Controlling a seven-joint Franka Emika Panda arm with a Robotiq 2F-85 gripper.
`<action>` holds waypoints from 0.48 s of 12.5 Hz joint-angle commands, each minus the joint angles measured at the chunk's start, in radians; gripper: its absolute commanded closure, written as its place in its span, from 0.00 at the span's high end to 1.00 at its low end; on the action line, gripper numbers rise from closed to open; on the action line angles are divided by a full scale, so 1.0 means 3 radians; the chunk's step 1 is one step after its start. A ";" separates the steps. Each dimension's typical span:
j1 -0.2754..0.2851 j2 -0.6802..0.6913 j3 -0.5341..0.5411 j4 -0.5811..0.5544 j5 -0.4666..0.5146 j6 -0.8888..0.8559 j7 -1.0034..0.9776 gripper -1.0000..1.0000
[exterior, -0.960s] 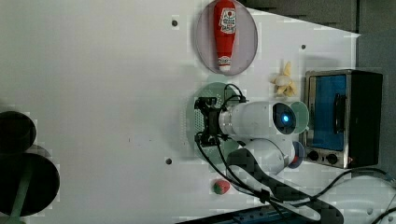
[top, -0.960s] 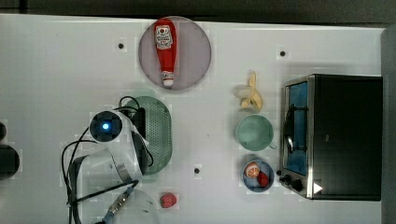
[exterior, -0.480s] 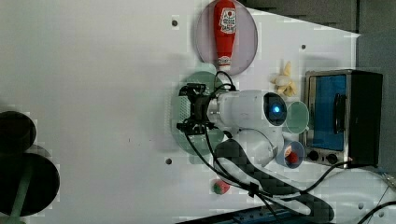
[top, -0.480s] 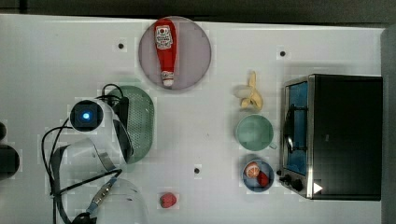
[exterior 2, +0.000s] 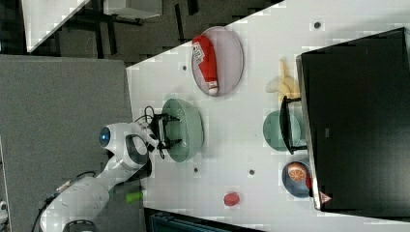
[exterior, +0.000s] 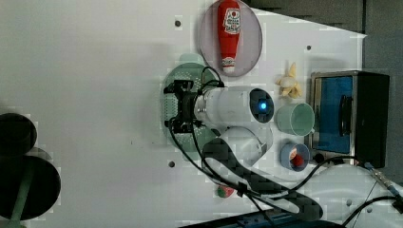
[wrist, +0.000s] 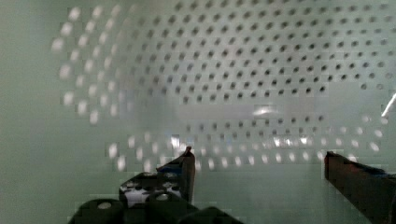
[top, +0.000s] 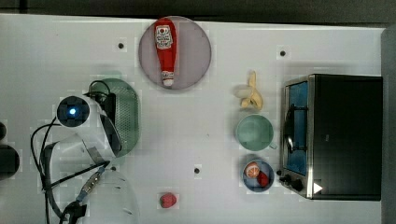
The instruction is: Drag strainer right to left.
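A: Where is the strainer (top: 127,112)?

B: In the top view it sits left of centre, below and left of the plate (top: 201,56) that carries the ketchup bottle (top: 166,49). The arm's white wrist covers its left half. In the left view the strainer (exterior: 177,76) is at the middle of the frame, and in the right view it (exterior 2: 191,126) is centre-left, just below the plate (exterior 2: 232,60).

A: And the gripper?

B: The gripper (wrist: 259,165) is inside the strainer (wrist: 233,70); the wrist view shows the perforated wall close up behind the two fingers (wrist: 187,163). They stand wide apart and nothing is between them. In the right view the gripper (exterior 2: 167,128) reaches into the bowl from the right view's left, and in the left view it (exterior: 183,107) hangs over the strainer's middle.

A: Does a finger touch the wall?

B: I can't tell.

A: What else is on the table (top: 56,46)?

B: In the top view, at the right: an oven (top: 345,135), a cup (top: 253,132) just left of it, a banana (top: 251,93) above the cup and a small bowl (top: 245,179) of fruit below it. A red strawberry (top: 168,200) lies near the bottom edge, well apart from the strainer.
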 commanded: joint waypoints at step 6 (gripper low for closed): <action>0.0417 0.0134 0.0005 0.0352 0.0067 -0.0089 0.0567 1.00</action>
